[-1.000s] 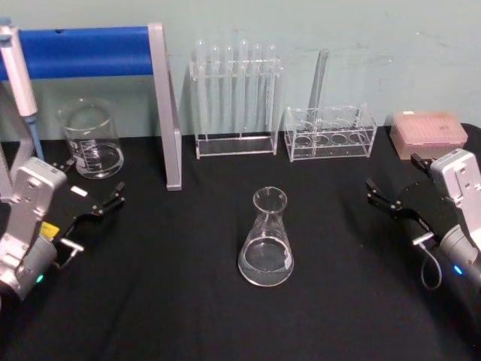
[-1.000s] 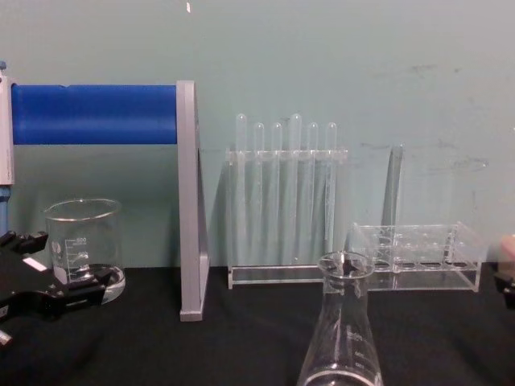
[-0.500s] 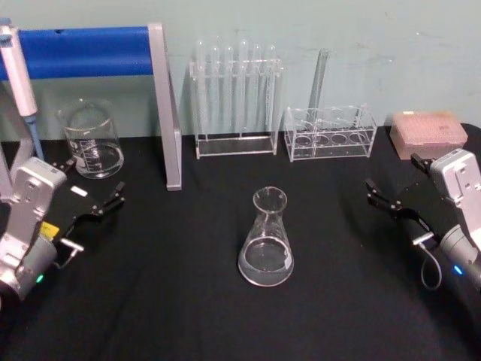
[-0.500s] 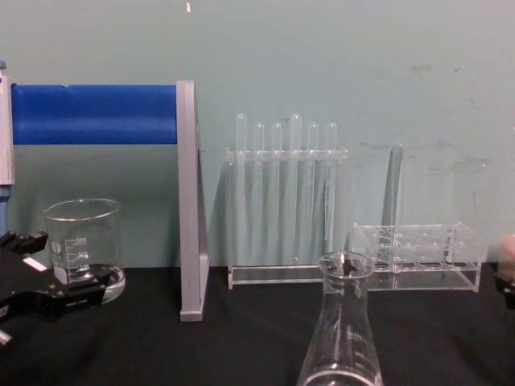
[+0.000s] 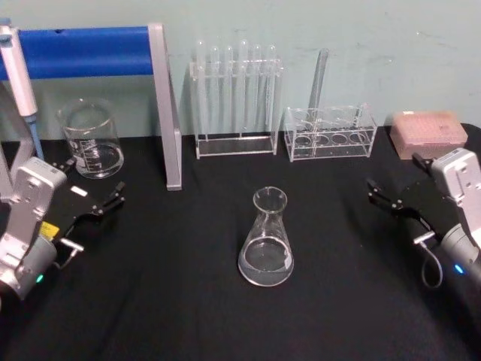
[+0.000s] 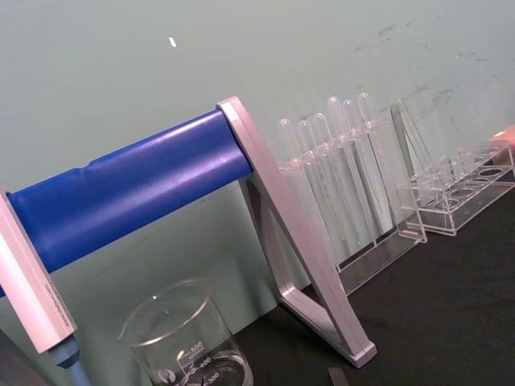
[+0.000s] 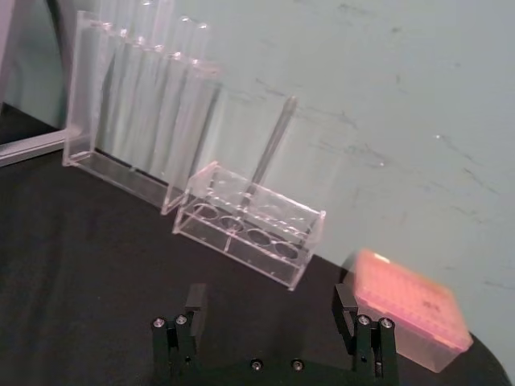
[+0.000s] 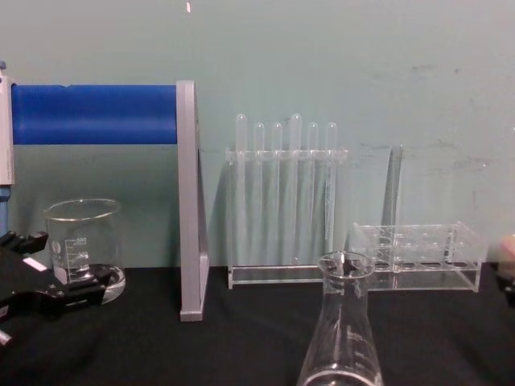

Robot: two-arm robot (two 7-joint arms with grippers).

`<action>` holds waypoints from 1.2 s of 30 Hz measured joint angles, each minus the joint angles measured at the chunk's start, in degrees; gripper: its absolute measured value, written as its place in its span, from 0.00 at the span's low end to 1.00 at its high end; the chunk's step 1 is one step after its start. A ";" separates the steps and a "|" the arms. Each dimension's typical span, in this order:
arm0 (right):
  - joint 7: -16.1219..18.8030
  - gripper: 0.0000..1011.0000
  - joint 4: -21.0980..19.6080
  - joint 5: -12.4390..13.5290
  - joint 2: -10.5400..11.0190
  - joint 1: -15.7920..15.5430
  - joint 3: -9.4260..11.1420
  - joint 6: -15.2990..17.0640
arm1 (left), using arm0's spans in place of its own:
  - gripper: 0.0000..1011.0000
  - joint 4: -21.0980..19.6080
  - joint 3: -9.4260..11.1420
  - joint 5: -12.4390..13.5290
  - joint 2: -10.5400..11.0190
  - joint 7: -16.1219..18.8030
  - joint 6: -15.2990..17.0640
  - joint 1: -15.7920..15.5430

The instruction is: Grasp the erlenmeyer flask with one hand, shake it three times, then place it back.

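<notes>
One flask point(image 5: 266, 248), one beaker point(image 5: 92, 141), two racks point(image 5: 235, 143), one pink box point(image 5: 428, 131)

Erlenmeyer flask point(image 5: 266, 242): clear glass. Beaker point(image 5: 92, 140): clear, white graduation marks. Table cover point(image 5: 180, 308): plain black. Wall point(image 5: 391, 37): pale green. Bar point(image 5: 83, 51): blue. Upright point(image 5: 167, 113): grey. Box point(image 5: 427, 132): pink. Tall rack point(image 5: 234, 144), low rack point(image 5: 331, 141): clear.

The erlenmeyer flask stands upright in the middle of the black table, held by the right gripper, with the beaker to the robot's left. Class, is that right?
Not held: the head view shows the erlenmeyer flask standing free, with the open right gripper well off to its side and not touching it. It does stand upright in the middle, and the beaker is to the robot's left.
</notes>
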 joint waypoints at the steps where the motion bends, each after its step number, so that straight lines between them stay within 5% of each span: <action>1: -0.32 0.99 0.04 -0.15 -0.16 -0.11 0.54 0.00 | 0.99 0.00 0.00 0.00 0.00 0.00 0.00 0.00; 8: -1.49 0.99 -1.15 -0.23 -0.47 -1.68 3.20 0.33 | 0.99 0.00 0.00 0.00 0.00 0.00 0.00 0.00; 15: -0.90 0.99 -5.78 2.44 1.30 -5.55 6.75 3.04 | 0.99 0.00 0.00 0.00 0.00 0.00 0.00 0.00; 28: 2.40 0.99 -18.78 9.41 7.49 -19.56 16.20 6.70 | 0.99 0.00 0.00 0.00 0.00 0.00 0.00 0.00; 36: 4.99 0.99 -23.16 10.88 9.09 -24.79 19.33 6.16 | 0.99 0.00 0.00 0.00 0.00 0.00 0.00 0.00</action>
